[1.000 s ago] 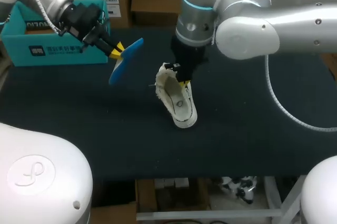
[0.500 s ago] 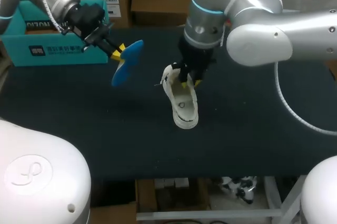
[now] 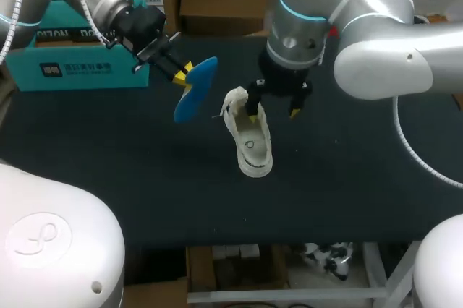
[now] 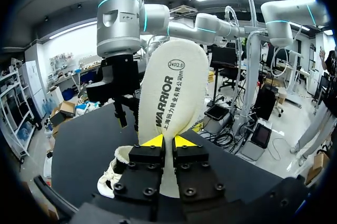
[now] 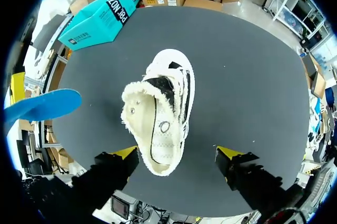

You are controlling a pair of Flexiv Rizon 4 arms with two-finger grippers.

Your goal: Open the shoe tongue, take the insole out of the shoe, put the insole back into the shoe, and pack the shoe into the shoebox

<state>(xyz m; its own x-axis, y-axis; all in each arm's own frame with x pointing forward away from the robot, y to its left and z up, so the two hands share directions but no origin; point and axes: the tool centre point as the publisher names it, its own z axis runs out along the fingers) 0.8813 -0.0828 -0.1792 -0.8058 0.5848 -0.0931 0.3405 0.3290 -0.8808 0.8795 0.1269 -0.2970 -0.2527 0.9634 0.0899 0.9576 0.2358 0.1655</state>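
Note:
A white shoe (image 3: pixel 248 138) with a fuzzy lining lies on the black table (image 3: pixel 347 178), its opening facing up. My right gripper (image 3: pixel 274 108) hangs open above its tongue end, one finger over the opening and the other off to the right, touching nothing; in the right wrist view the shoe (image 5: pixel 160 116) lies below and ahead of the open gripper (image 5: pixel 176 155). My left gripper (image 3: pixel 181 74) is shut on the insole (image 3: pixel 195 90), blue underneath, held in the air to the left of the shoe. In the left wrist view the insole (image 4: pixel 171 103) stands up cream-sided from the shut gripper (image 4: pixel 167 141), with the shoe (image 4: pixel 117 171) beneath.
A teal shoebox (image 3: pixel 76 48) stands at the table's far left, behind my left arm; it appears in the right wrist view as the shoebox (image 5: pixel 100 19) beyond the shoe. Bare black table surface surrounds the shoe on its near and right sides.
My right gripper has let go of the shoe's tongue, spread wide and lifted; the shoe settled flatter. My left gripper has carried the insole to the right, nearer the shoe.

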